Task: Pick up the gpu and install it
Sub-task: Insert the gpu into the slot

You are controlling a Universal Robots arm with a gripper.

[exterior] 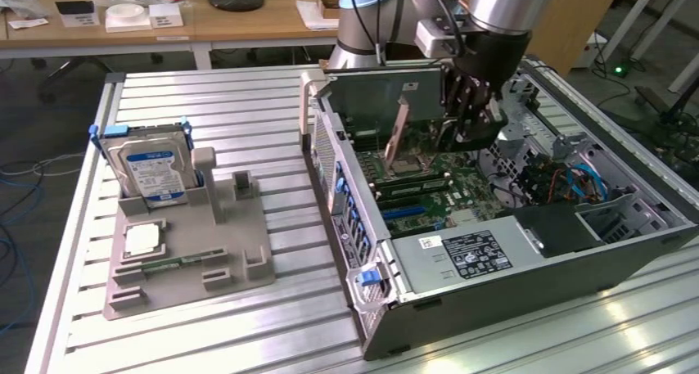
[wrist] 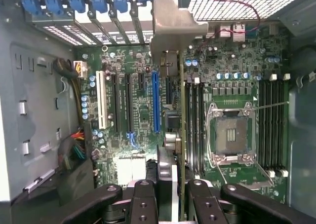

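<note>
The arm's black two-fingered gripper (exterior: 472, 127) hangs over the open grey desktop computer case (exterior: 611, 259) lying on its side on the ribbed aluminium table (exterior: 218, 92), and it is clamped on the gpu (exterior: 385, 108), a thin flat dark card with a green circuit-board edge. In the exterior view the card stands upright on edge, held at the end nearer that view's right, its face turned toward the camera and its lower edge above the green motherboard (exterior: 437, 202). In the wrist view the gpu (wrist: 181, 135) is seen edge-on as a narrow green strip running away from the gripper (wrist: 173, 197), squeezed between the black fingers (wrist: 143, 204), with its silver metal bracket (wrist: 173, 24) at the far end. Below it lie the blue expansion slot (wrist: 156, 100) and the empty square processor socket (wrist: 232, 130). On the table, well apart from the case, a grey plastic holder tray (exterior: 186, 259) carries a silver hard drive with a blue-white label (exterior: 153, 168).
</note>
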